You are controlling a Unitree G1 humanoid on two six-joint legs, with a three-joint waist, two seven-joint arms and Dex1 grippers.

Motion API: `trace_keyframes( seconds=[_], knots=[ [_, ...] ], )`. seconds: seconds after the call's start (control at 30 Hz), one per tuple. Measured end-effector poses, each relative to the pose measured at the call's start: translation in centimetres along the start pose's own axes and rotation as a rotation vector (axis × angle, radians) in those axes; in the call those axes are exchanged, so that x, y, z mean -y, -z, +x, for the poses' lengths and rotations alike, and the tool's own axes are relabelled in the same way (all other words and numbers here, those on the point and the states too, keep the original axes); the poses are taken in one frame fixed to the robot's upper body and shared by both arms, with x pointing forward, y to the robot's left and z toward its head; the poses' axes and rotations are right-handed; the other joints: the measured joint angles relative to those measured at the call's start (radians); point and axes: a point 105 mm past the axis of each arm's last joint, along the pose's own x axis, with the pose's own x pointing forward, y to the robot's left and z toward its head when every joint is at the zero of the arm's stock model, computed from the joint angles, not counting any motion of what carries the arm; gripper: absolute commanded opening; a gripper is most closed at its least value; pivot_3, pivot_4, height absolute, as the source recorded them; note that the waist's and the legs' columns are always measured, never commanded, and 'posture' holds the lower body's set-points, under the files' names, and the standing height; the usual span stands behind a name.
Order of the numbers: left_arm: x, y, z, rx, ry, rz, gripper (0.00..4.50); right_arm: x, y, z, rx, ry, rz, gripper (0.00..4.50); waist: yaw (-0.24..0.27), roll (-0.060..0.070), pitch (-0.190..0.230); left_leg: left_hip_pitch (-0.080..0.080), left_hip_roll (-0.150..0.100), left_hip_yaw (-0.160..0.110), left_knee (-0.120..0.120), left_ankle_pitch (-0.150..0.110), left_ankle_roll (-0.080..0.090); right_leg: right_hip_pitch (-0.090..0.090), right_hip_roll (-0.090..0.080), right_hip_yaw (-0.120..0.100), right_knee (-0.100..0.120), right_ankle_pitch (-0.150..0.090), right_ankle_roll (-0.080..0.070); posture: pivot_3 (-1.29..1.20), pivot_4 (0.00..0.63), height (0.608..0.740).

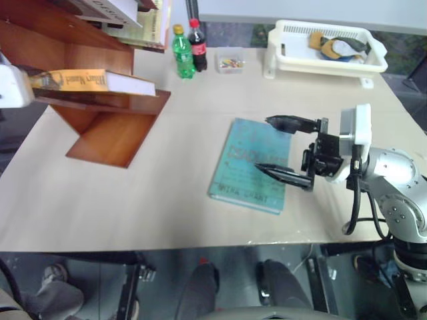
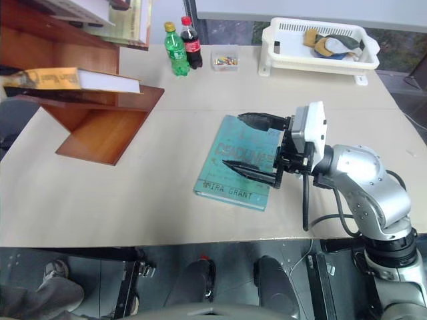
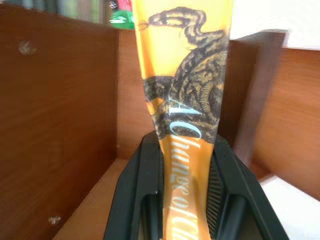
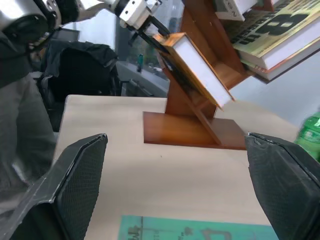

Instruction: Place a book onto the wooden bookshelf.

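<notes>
Hovering nearest the robot, the right gripper (image 2: pixel 257 148) has its two black fingers spread wide and holds nothing; it hangs over a teal book (image 2: pixel 241 163) that lies flat on the table (image 1: pixel 167 200). That book is not the one for the shelf.

Further off to the left, the left gripper (image 4: pixel 150 27) is clamped shut on the book (image 1: pixel 93 81), the thick orange-yellow hardback. The left wrist view shows the fingers (image 3: pixel 137 195) pinching it across its thickness near one end, with the snake-printed cover running away between them. The rest of the book reaches out over a slanted board of the bookshelf (image 1: pixel 110 137), white page edges facing the table; whether it already rests on the board or hangs just above it cannot be told.

As for handling, the book looks stiff and fairly heavy. Its boards should not bend, so it can be carried from one end, but held this way its weight hangs well out from the grip and would tend to twist or sag in the fingers. The glossy jacket looks slippery, and the polished, slanted wood looks no better, so once let go the book could slide down the board until it meets a stop. A hold closer to its middle, or near the spine where the block is firmest, would likely be steadier.

Beyond, at the table's far edge, stand two bottles (image 1: pixel 189 47) and a white basket (image 1: pixel 327 50).
</notes>
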Motion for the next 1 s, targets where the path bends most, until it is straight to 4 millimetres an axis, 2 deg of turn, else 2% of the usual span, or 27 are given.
trace_keyframes(
  seconds=[0.13,0.27,0.4,0.6,0.8,0.9,1.0],
  knots=[
    [0.4,0.8,0.6,-0.033,-0.031,-0.006,0.52,0.0,0.0,0.2,0.002,0.006,-0.006,4.5,-0.001,0.0,0.0,0.004,0.002,0.002,0.0,0.0,0.0,0.0,0.002,0.002,0.006,-0.002,0.003,0.0,0.15,0.74],
    [1.0,1.5,0.5,-0.045,-0.022,-0.056,2.41,0.1,0.1,0.3,0.0,0.016,-0.008,4.5,-0.001,0.0,0.0,0.011,0.003,0.008,0.0,0.0,0.0,0.001,0.003,0.008,0.012,-0.003,0.003,0.0,0.15,0.74],
    [2.5,2.4,-0.3,-0.055,0.017,-0.119,4.36,0.1,0.1,0.3,0.001,0.022,-0.01,4.5,0.0,0.0,0.0,0.009,0.004,0.008,0.0,0.0,0.0,0.0,0.005,0.009,0.012,-0.002,0.002,0.0,0.15,0.74],
    [2.9,2.3,-3.2,0.044,-0.015,-0.222,4.44,0.4,0.2,0.2,0.001,0.029,-0.016,4.5,-0.001,-0.002,0.0,-0.005,0.004,0.008,0.001,0.0,0.0,-0.011,0.003,0.009,0.01,0.0,-0.002,0.0,0.15,0.74],
    [3.2,1.5,-5.4,0.15,-0.053,-0.287,4.44,1.2,0.8,-0.2,-0.026,0.029,-0.007,4.5,0.002,-0.002,0.0,-0.008,0.004,0.008,0.001,0.0,0.0,-0.013,0.001,0.008,0.01,0.0,-0.002,0.0,0.15,0.74],
    [2.8,-0.9,-6.1,0.287,-0.112,-0.373,4.44,1.3,0.8,-0.3,-0.034,0.009,-0.01,4.5,0.001,-0.001,0.0,-0.007,0.005,0.008,0.0,0.0,0.0,-0.013,-0.002,0.007,0.009,0.0,-0.002,0.0,0.15,0.74],
    [3.7,-4.3,-5.8,0.415,-0.144,-0.521,4.44,1.5,0.7,-0.5,-0.031,-0.001,-0.019,4.5,0.001,-0.001,0.0,-0.006,0.005,0.007,0.001,0.0,0.0,-0.012,-0.003,0.007,0.008,0.0,-0.001,0.0,0.15,0.74]
  ],
)
